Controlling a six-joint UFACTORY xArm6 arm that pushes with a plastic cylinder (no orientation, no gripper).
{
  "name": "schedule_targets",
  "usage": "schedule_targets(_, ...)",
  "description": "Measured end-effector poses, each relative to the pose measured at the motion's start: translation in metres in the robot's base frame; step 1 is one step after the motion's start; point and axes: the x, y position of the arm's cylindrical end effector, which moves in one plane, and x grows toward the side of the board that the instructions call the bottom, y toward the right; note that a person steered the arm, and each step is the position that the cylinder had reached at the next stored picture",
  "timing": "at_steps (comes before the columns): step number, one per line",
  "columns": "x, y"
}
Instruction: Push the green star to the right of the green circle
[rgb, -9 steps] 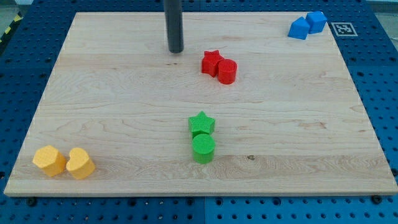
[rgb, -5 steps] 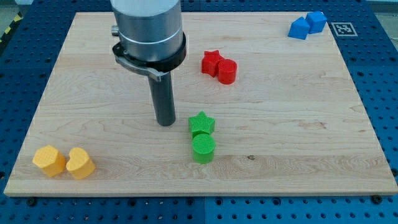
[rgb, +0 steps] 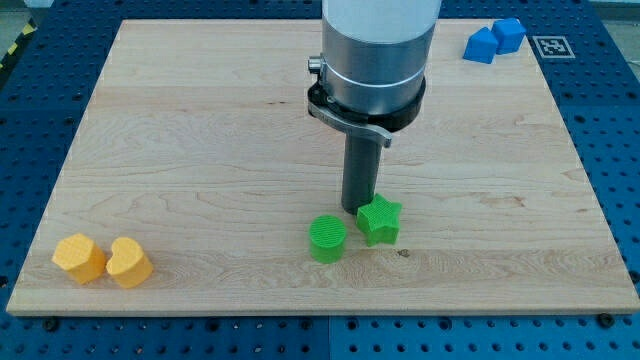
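The green star (rgb: 380, 220) lies on the wooden board (rgb: 180, 160), just to the right of the green circle (rgb: 327, 239) and slightly higher in the view, with a small gap between them. My tip (rgb: 358, 207) is down on the board, touching the star's upper left side and above and right of the circle. The wide grey arm body above the rod hides the board's upper middle.
A yellow hexagon-like block (rgb: 79, 257) and a yellow heart (rgb: 129, 262) sit at the bottom left. Two blue blocks (rgb: 494, 40) sit at the top right corner. The red blocks are hidden behind the arm.
My tip went from the top of the board down to the star's left, then pushed right. The green star moved from directly above the circle to the circle's right.
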Motion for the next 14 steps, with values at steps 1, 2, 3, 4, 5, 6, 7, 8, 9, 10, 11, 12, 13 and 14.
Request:
schedule_targets(1, 0.006, 0.006)
schedule_targets(2, 0.005, 0.010)
schedule_targets(3, 0.006, 0.019)
schedule_targets(4, 0.009, 0.033)
schedule_targets(5, 0.015, 0.045)
schedule_targets(6, 0.015, 0.049)
schedule_targets(7, -0.004, 0.080)
schedule_targets(8, -0.003, 0.129)
schedule_targets(9, 0.023, 0.144)
schedule_targets(10, 0.051, 0.135)
schedule_targets(11, 0.051, 0.133)
schedule_targets(12, 0.051, 0.124)
schedule_targets(13, 0.052, 0.093)
schedule_targets(14, 0.052, 0.070)
